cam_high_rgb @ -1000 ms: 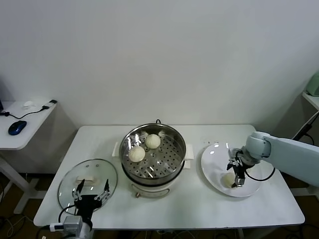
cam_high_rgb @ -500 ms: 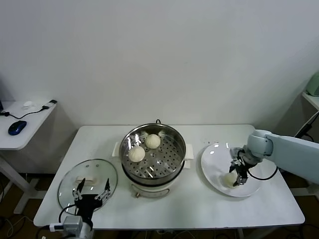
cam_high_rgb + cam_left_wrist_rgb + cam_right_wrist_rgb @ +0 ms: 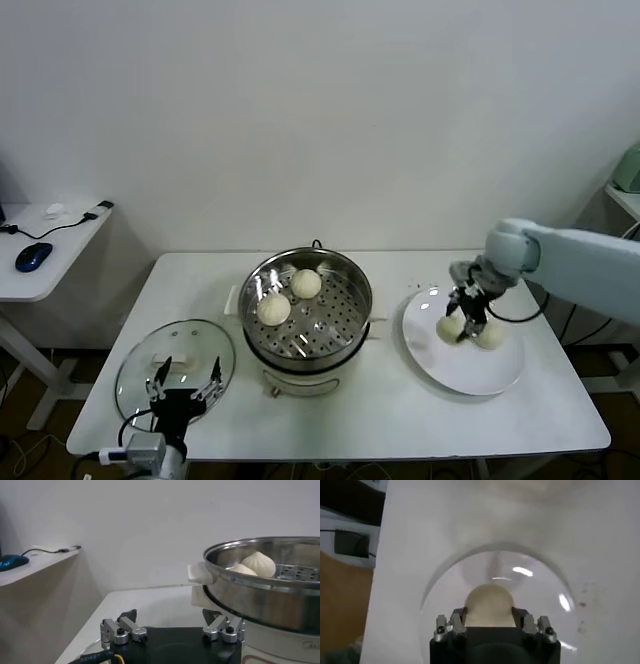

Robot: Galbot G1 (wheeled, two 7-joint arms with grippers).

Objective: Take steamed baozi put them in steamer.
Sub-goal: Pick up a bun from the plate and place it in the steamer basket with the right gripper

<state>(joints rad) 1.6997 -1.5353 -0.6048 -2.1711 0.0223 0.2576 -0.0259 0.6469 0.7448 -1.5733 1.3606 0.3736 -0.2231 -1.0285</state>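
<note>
The steamer (image 3: 352,327) stands mid-table with two baozi (image 3: 306,284) (image 3: 274,308) on its perforated tray; it also shows in the left wrist view (image 3: 270,597) with both baozi (image 3: 258,564). My right gripper (image 3: 464,328) is shut on a third baozi (image 3: 449,326) and holds it just above the white plate (image 3: 468,377). In the right wrist view this baozi (image 3: 489,605) sits between the fingers over the plate (image 3: 445,580). A fourth baozi (image 3: 490,336) lies on the plate beside the gripper. My left gripper (image 3: 185,385) (image 3: 172,622) is open and parked at the front left.
A round glass lid (image 3: 140,372) with a white handle lies flat at the front left, under the left gripper. A side desk (image 3: 50,250) with a blue mouse stands left of the table. The steamer's white side handle (image 3: 199,573) is near the left gripper.
My right gripper has closed on a baozi and lifted it up and back from the front of the plate. A second baozi on the plate has come into sight. The left arm is still.
</note>
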